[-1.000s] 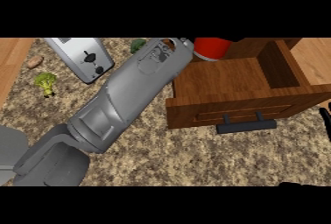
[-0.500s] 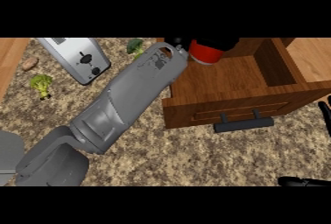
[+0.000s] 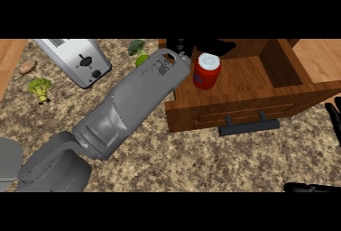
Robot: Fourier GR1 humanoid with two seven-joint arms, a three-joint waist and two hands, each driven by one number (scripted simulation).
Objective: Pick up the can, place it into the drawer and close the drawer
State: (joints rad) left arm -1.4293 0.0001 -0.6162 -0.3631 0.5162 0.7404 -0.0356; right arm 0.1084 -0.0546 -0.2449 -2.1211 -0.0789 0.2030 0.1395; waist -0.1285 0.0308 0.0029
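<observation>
A: Can [image 3: 206, 71] status? We need it logged relative to the left hand [image 3: 216, 46].

B: Red can, white top, upright, directly below the left hand's black fingers and touching or nearly touching them. It stands inside the open wooden drawer [image 3: 200, 108], near the front left corner.

A: Grip state?

B: We cannot tell. Most of that hand is cut off at the view's top, so whether it is clasping the can's top or has let go is unclear.

A: Right hand [image 3: 335, 124]?

B: Resting at the view's right edge, fingers straight and relaxed, holding nothing. The drawer handle [image 3: 250, 127] lies to its left, a little apart.

A: Step in hand?

B: We judge it as placing or releasing. To do it well, we'd want the can's base flat on the drawer floor before the fingers spread, then lift the hand straight up so nothing tips it. The grey forearm [image 3: 133, 108] crosses the drawer's left wall, so it must leave before any push on the drawer front.

A: Risk?

B: A tall can could topple when the drawer shuts, so we'd push slowly.
</observation>
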